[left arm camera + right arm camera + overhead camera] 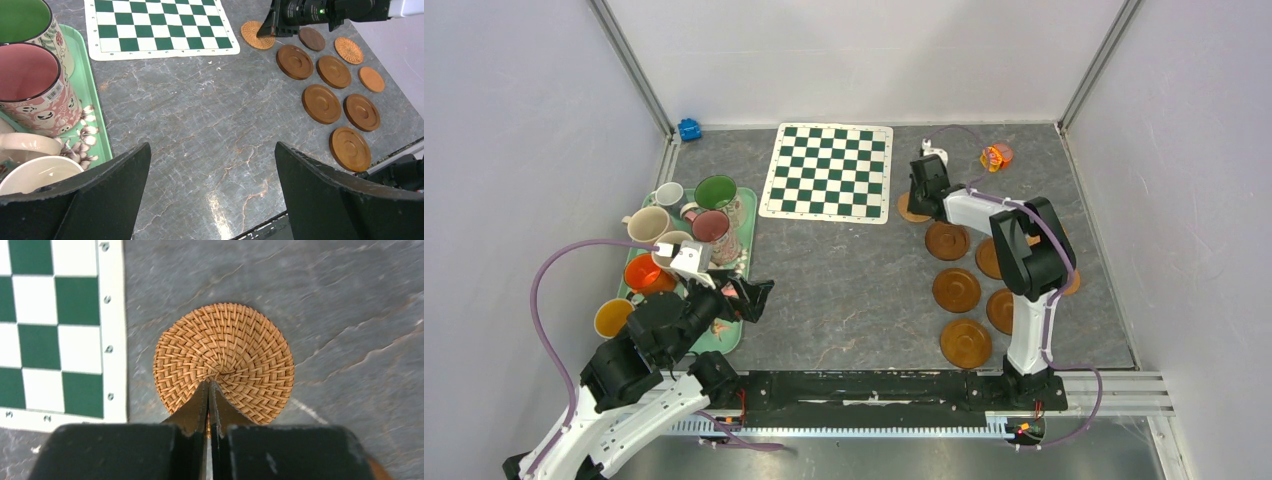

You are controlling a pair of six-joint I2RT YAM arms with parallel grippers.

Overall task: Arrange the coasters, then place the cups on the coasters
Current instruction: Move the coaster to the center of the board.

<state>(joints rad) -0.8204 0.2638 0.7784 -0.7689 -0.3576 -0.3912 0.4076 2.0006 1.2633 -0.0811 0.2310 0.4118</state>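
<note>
The woven coaster point(223, 362) lies flat on the desk point(325, 300) just beside the mat point(55, 330) — it looks light, thin, a bit bendy, so nip its edge or slide it — right fingers point(201, 402) shut tight, empty, over its middle; left fingers point(100, 190) wide open, empty.

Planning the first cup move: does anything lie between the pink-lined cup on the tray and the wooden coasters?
Nothing visible does. The table between the pink-lined cup and the wooden coasters is bare stone; the chequered mat lies farther back, off that line.
</note>
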